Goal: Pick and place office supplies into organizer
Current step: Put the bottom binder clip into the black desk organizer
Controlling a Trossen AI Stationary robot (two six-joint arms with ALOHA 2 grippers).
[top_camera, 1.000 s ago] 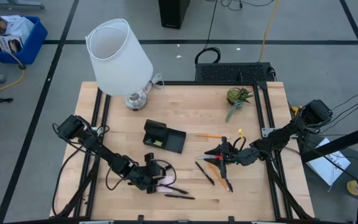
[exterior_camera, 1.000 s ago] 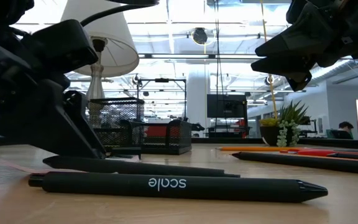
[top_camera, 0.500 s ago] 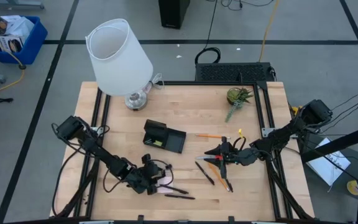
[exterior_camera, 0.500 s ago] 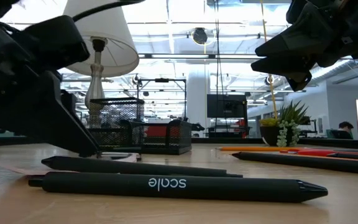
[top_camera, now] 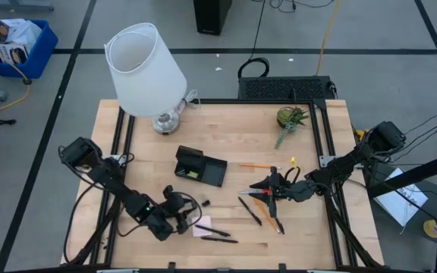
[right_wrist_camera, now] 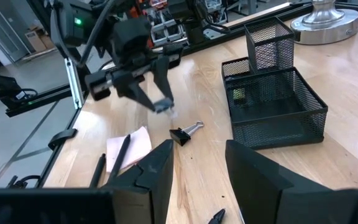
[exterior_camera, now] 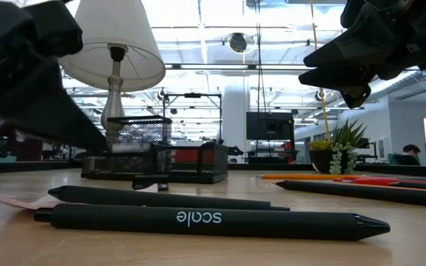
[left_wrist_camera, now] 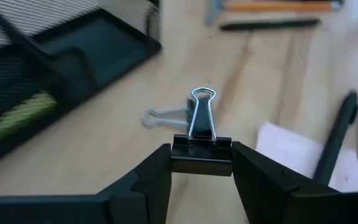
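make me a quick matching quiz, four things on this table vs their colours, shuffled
Things:
1. lamp shade
2. organizer
3. pencil
4. plant sprig

Colours:
a. orange
b. green
c. white
d. black

Pairs: 1-c, 2-d, 3-a, 4-b

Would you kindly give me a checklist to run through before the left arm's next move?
1. Binder clip clamped in the left gripper: ok.
2. Held clip clear of the table: ok.
3. Organizer low compartment has room: ok.
4. Right gripper open and away from the organizer: ok.
5. Second clip lying loose on the table, not snagged: ok.
6. Grip firm enough for the carry: cannot tell.
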